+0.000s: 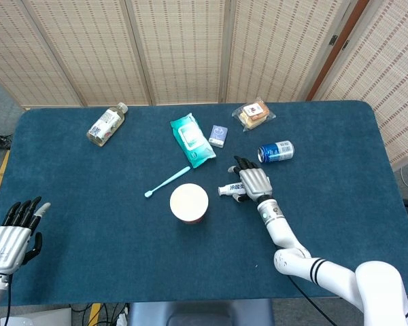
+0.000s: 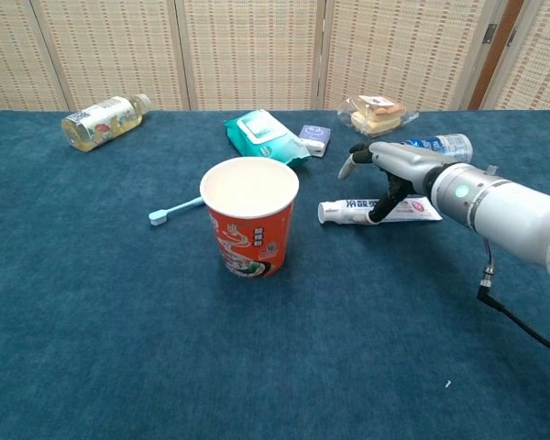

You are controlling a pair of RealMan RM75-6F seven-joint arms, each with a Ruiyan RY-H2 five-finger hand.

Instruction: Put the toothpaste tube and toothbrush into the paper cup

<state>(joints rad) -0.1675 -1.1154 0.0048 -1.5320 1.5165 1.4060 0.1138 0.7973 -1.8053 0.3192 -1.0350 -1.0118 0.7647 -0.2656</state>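
Toothpaste tube (image 2: 378,211) lies flat on the bench (image 2: 119,348), just right of the paper cup (image 2: 249,227). Right hand (image 2: 382,171) arches over it, fingers (image 2: 378,207) spread, thumb touching, not yet gripping. Close around mid-body before lifting, then insert vertically. Left hand (image 1: 13,231) idles, fingers apart.

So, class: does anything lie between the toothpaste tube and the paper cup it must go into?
Nothing visible does. The toothpaste tube lies flat under the right hand, its cap end pointing at the paper cup, with only bare table between them.
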